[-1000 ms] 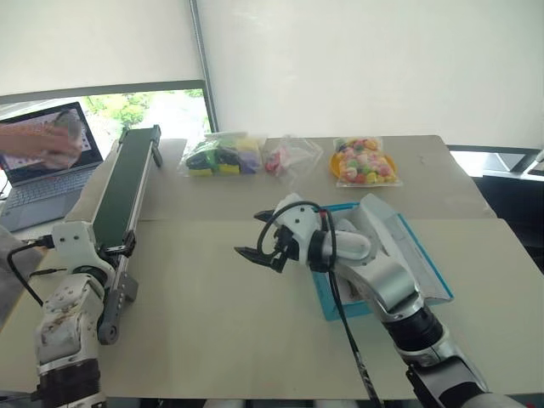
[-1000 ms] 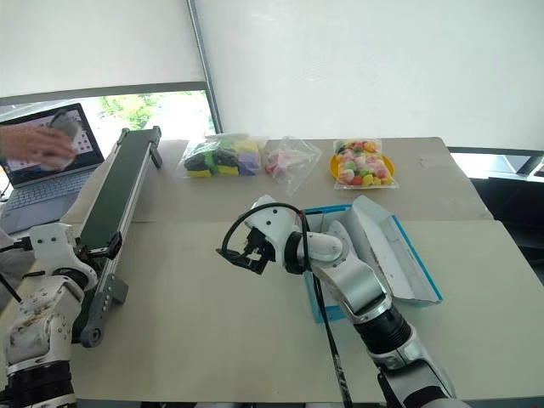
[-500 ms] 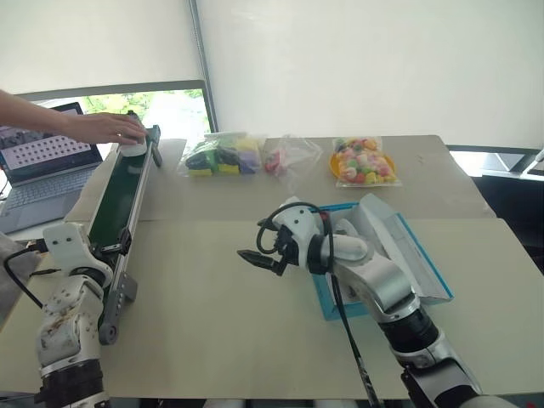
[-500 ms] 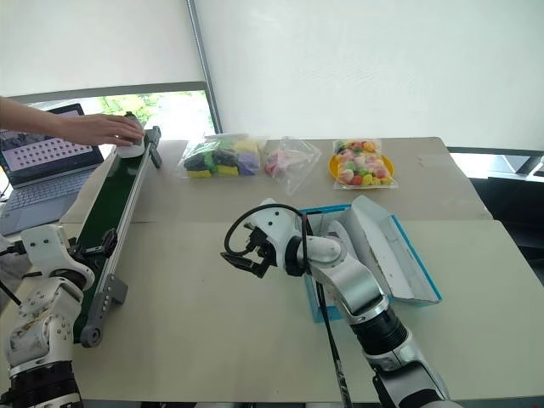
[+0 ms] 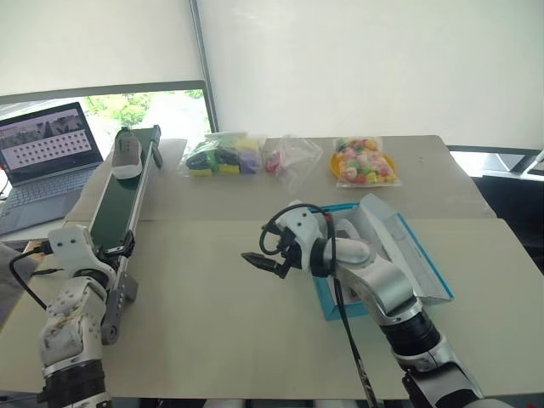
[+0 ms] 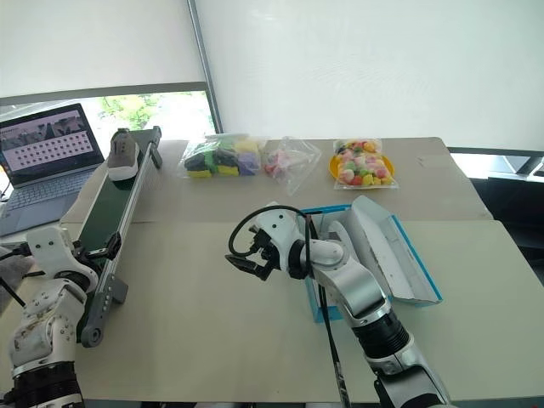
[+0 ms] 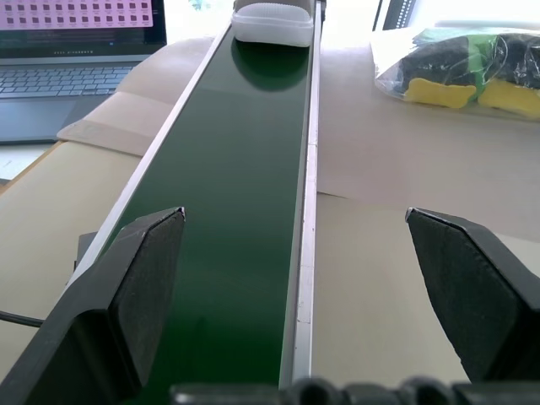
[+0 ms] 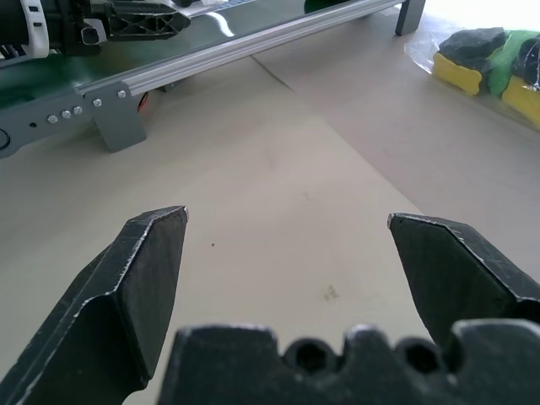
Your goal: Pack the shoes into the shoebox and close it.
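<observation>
Bright blue cardboard, white inside: the shoebox [image 6: 374,255] is seen lying open on the beige table [image 6: 212,340], its hinged lid [image 6: 399,255] folded out to the robot's right, w/ the right arm stretched across the box's near left corner. The right gripper [image 5: 263,262] is held well above bare tabletop, left of the box, its two wedge-shaped black fingers [image 8: 143,278] spread wide w/ nothing between them. One shoe [image 5: 128,153] (grey upper, white sole) is set at the far end of a long, narrow conveyor [image 5: 119,204]; its smooth dark-green belt is framed by silver metal rails. In the left wrist view the shoe's white sole [image 7: 272,21] is seen end-on at the belt's far end. The left gripper [image 7: 312,278] is parked at the conveyor's near end, fingers likewise apart and empty, pointed along the belt. At the table's far edge, crinkled clear bags are lined up: one of black, yellow & green pieces [image 6: 217,157], one w/ red bits [image 6: 287,158], and one of mixed round coloured items over an orange dish [image 6: 361,163]. An open laptop [image 6: 42,157] is placed far left, beside the conveyor.
</observation>
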Motion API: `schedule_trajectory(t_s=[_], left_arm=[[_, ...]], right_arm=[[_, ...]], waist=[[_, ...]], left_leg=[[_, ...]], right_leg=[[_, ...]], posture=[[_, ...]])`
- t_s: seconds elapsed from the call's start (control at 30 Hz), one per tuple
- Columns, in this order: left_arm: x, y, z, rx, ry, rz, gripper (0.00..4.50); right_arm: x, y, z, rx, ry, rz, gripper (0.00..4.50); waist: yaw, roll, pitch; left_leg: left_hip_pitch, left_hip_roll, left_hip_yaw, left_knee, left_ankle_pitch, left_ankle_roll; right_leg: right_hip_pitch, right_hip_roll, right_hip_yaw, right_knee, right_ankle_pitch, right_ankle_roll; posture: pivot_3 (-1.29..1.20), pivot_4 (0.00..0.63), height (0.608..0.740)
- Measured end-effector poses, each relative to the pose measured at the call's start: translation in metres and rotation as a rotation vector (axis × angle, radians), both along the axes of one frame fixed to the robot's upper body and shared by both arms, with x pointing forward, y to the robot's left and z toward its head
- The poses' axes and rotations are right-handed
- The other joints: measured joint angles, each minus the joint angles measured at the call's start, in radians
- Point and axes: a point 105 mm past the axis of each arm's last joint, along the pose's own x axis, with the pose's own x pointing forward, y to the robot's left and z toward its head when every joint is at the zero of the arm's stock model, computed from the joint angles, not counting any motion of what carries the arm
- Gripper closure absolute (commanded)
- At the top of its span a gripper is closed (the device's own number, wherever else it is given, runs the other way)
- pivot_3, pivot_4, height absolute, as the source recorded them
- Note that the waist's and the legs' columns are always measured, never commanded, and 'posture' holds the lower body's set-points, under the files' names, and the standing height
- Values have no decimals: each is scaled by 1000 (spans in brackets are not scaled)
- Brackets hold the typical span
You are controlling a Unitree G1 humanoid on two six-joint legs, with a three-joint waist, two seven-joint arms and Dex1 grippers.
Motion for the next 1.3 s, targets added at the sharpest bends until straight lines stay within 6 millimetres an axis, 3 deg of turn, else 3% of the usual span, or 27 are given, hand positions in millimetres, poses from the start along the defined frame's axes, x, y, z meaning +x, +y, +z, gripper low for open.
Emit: schedule_trajectory(t_s=[0.7, 1.27, 1.3], left_arm=[[-7, 17, -12, -17, 37, 119, 0], [-5, 28, -26, -66, 75, 173, 0], [-5, 29, -26, -73, 76, 180, 258]], right_arm=[[0, -3, -5, -2, 17, -24, 4], [-2, -1, 2, 12, -7, -20, 4], [-2, -1, 3, 15, -8, -21, 1]], waist=[[0, 0, 0], [0, -1, 0], [0, -1, 0]], left_leg=[[0, 0, 0, 0, 0, 0], [0, 0, 0, 0, 0, 0], [0, 0, 0, 0, 0, 0]], right_leg=[[0, 0, 0, 0, 0, 0], [0, 0, 0, 1, 0, 0], [0, 0, 0, 1, 0, 0]], posture=[[0, 150, 661], [0, 150, 661], [0, 150, 661]])
